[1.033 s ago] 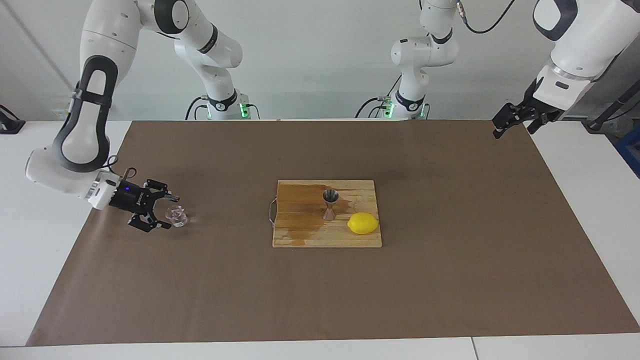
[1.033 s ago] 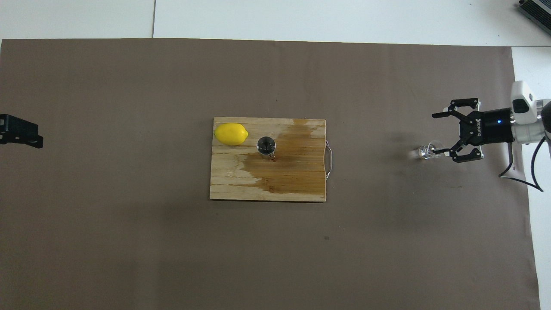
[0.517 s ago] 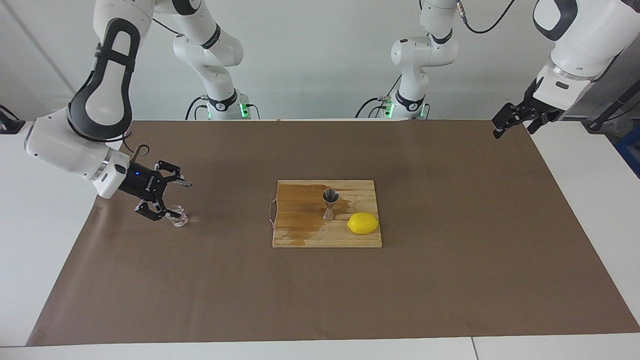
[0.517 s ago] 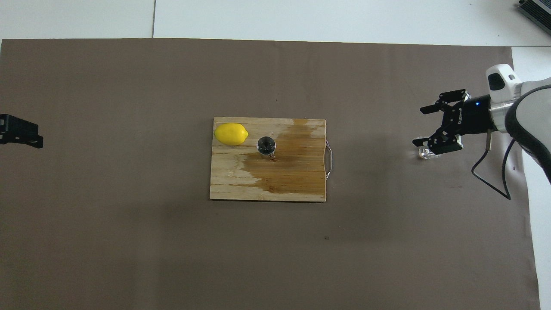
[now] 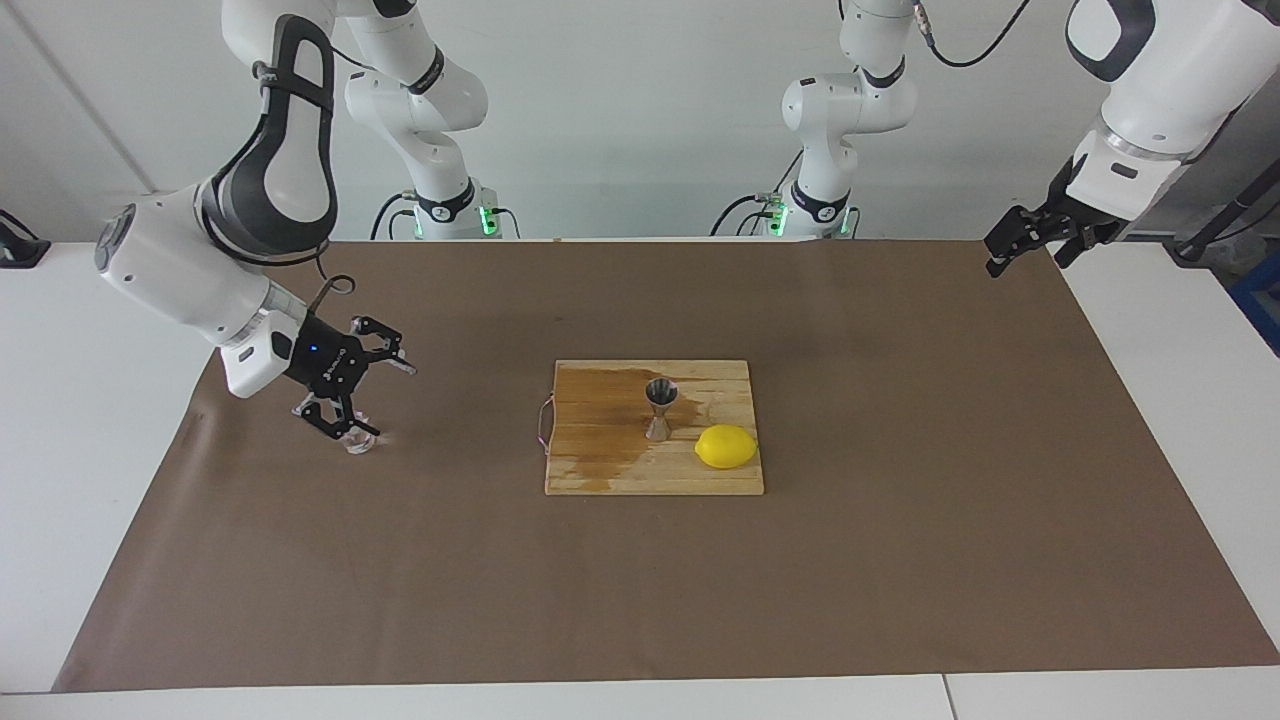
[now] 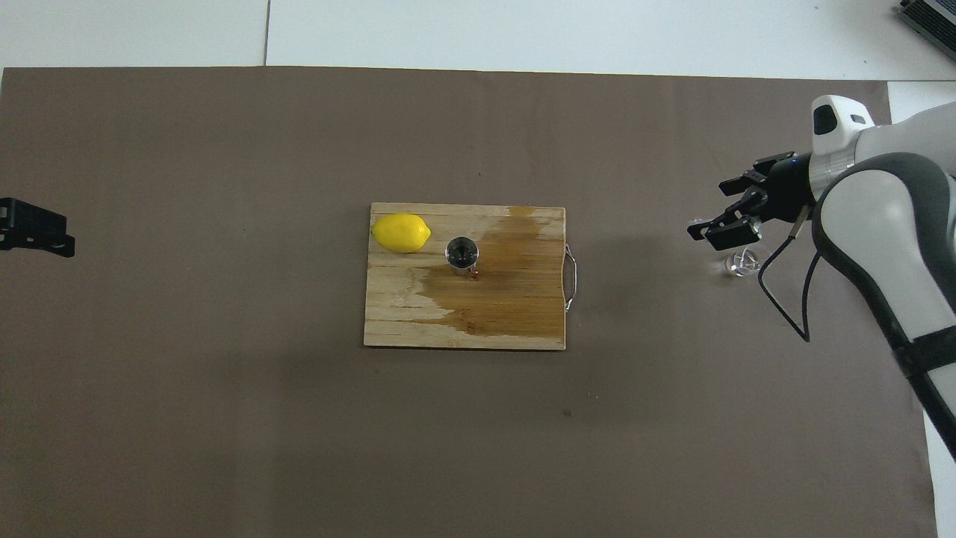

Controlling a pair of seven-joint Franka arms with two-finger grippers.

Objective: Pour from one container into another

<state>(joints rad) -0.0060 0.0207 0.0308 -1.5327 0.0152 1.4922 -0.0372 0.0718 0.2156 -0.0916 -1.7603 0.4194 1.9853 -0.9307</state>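
Glass cup (image 5: 358,440) seemingly upright; right claw (image 5: 372,398) wide above, left claw (image 5: 1022,244) wide.

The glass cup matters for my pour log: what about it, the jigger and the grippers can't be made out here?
- Glass cup: facing view, right gripper covers its rim; contents too small to tell.
- Jigger: liquid level unreadable in either view.
- Left gripper: overhead view's edge cuts it off.
- Wet patch on cutting board: its source isn't shown.

My white worktop (image 5: 1150,420) lies under a brown paper sheet (image 5: 900,560); a plain pale wall (image 5: 620,120) rises at my end, evenly lit.
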